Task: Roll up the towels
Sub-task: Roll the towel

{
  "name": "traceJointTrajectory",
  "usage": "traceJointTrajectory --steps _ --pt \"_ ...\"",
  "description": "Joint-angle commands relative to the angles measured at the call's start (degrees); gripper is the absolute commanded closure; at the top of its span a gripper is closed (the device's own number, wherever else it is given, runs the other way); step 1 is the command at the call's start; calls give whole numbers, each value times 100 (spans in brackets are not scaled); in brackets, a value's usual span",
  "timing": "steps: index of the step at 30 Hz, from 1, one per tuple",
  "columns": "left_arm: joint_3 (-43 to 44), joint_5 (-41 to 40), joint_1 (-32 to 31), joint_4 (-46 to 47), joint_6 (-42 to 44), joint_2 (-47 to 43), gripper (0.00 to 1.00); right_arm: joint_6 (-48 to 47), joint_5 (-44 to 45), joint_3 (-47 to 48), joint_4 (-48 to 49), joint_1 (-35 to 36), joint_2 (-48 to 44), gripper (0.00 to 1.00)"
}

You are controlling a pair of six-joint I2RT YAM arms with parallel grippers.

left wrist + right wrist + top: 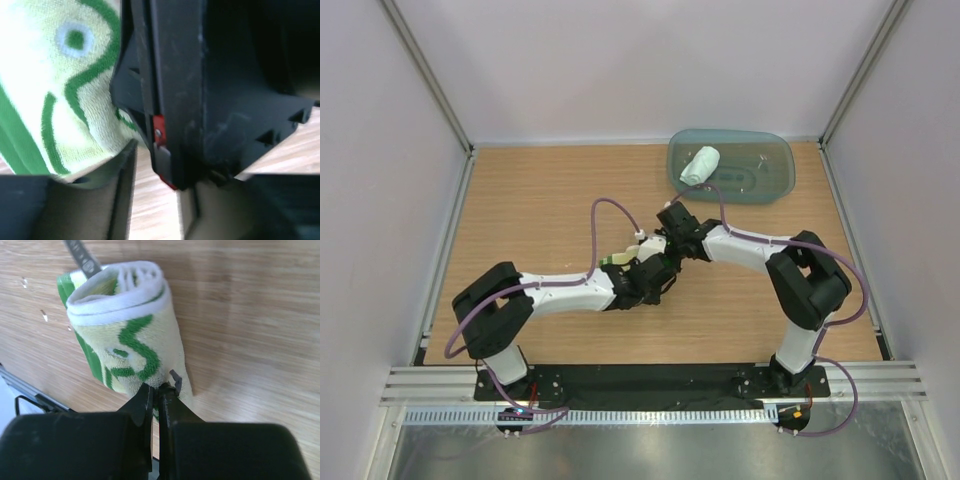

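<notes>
The pale yellow towel with green drawings [125, 335] is rolled up and stands on end on the wooden table. My right gripper [160, 390] is shut, pinching its lower outer edge. In the top view only a bit of this towel [616, 260] shows beside the two grippers, which meet mid-table. My left gripper [157, 210] is open, its left finger against the towel [55, 90], and the right gripper's black body [210, 90] fills the space ahead. The plain mint-white towel [700, 164] lies rolled in the teal tray [775, 180].
The teal tray stands at the back right of the table. White walls close in the back and both sides. A purple cable [605, 215] loops above the left arm [560, 292]. The right arm [760, 250] reaches in from the right.
</notes>
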Motion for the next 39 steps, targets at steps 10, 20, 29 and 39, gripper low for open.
traceJointTrajectory --steps 10,20,29,39 --pt "-152 135 481 -118 38 483 92 47 -2295 469 -7 209 -295 96" --pt "-380 302 569 -293 178 -140 53 547 -2401 -400 300 147 -883 96" --pt "-547 127 323 -996 284 -1090 51 600 -2348 -480 362 147 -945 87" --pt "-258 -233 77 -1654 363 -1829 51 600 -2208 -471 380 156 -813 68"
